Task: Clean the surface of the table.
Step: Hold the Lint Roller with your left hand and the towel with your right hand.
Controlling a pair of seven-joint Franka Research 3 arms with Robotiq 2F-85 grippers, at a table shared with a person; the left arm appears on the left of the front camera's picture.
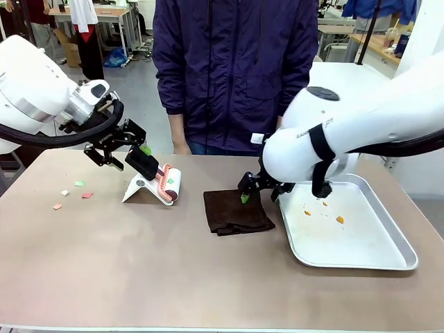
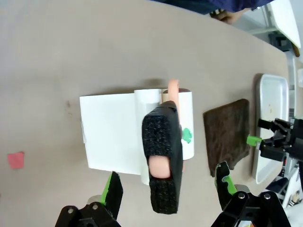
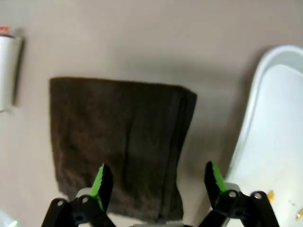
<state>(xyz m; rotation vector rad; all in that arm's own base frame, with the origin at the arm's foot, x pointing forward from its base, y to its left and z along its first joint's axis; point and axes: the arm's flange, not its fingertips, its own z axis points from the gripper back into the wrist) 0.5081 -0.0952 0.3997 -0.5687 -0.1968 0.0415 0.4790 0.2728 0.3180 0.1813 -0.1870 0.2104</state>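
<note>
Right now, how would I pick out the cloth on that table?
Start at the tan table and find the silver tray on its right side. The cloth lies just left of the tray, below the right tool. It is the only dark brown, flat thing there.

table [image 1: 139,277] — brown cloth [image 1: 232,214] | metal tray [image 1: 361,239] | white stand [image 1: 141,189] | coloured scraps [image 1: 87,195]

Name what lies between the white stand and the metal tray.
A folded dark brown cloth lies there, flat on the table, as the front view shows. The right gripper hangs open over it.
</note>
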